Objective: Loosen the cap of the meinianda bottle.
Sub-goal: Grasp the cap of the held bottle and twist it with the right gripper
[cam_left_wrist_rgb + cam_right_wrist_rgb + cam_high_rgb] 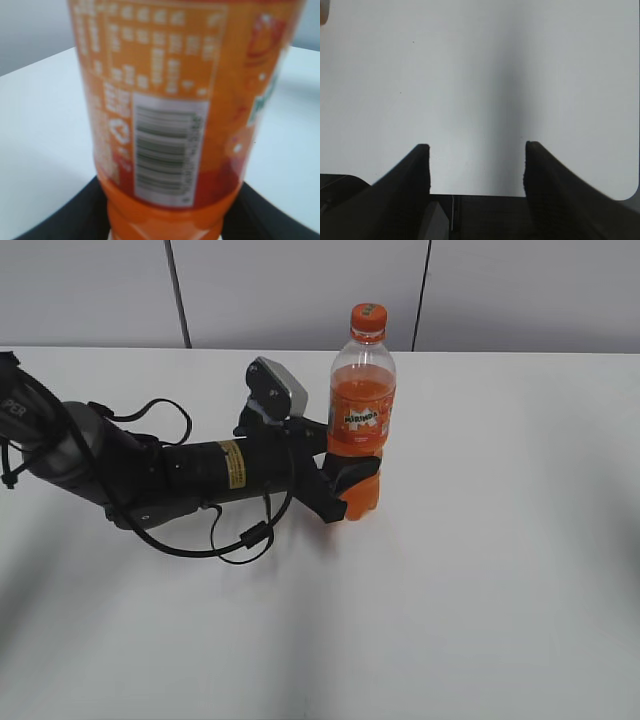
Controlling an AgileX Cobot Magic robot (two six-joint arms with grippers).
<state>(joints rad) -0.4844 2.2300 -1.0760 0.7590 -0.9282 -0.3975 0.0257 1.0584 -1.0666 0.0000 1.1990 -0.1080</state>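
On the white table (480,570), the tall clear plastic meinianda bottle (361,410) of orange soda stands upright near the middle, small round orange screw cap (368,317) on top. Left gripper (352,488) is clamped around its ridged lower body, well below the cap. Wrist cam's so close the label (165,95) is blurry and the cap's cut off. Right gripper (476,167) is spread wide over bare table, holding nothing, and doesn't show in the exterior shot.
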